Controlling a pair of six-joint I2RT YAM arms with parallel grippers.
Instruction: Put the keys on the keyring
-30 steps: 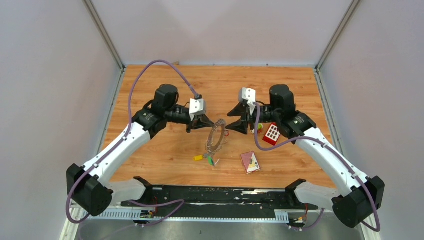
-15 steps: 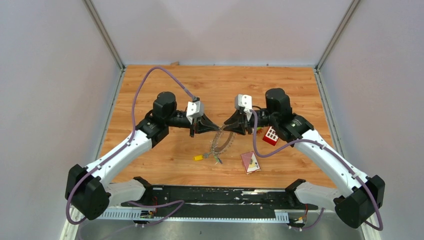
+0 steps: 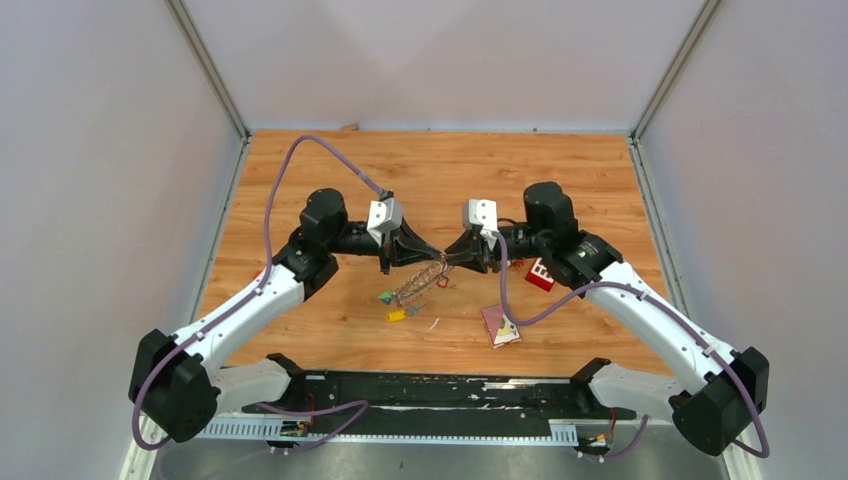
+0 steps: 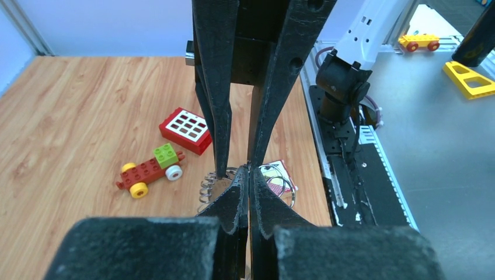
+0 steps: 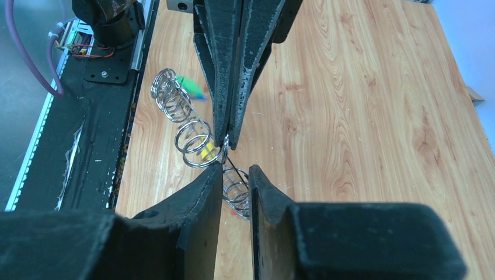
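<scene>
The two arms close in! A second ago the keyring (image 3: 422, 280) stands on edge between them as a tall hoop. Now it hangs low and slanted over the bench (image 3: 620, 180), drawn out into a run of wire loops from where the jaws meet down toward the near left. The left jaws are pressed together on the ring's wire at its upper end, just as before. The right jaws are the news. Wide a moment back, they have narrowed but are still part open (in the right wrist view the coils show beyond the slim gap between them). That reads as a coming second grip on the ring, tip to tip with the left.

And the keys? The yellow-tagged key (image 3: 398, 315) lies flat on the bench just beneath the ring, where it was, and is not threaded. A green-and-blue tagged key (image 3: 385, 296) sits at the ring's lower end. It is blurred in the wrist view, so it's impossible to say whether it hangs on the wire.

With the left grip on the ring and the right about to close, the aim looks like prying a gap in the wire. Neither pair of jaws is reaching for a key yet.
</scene>
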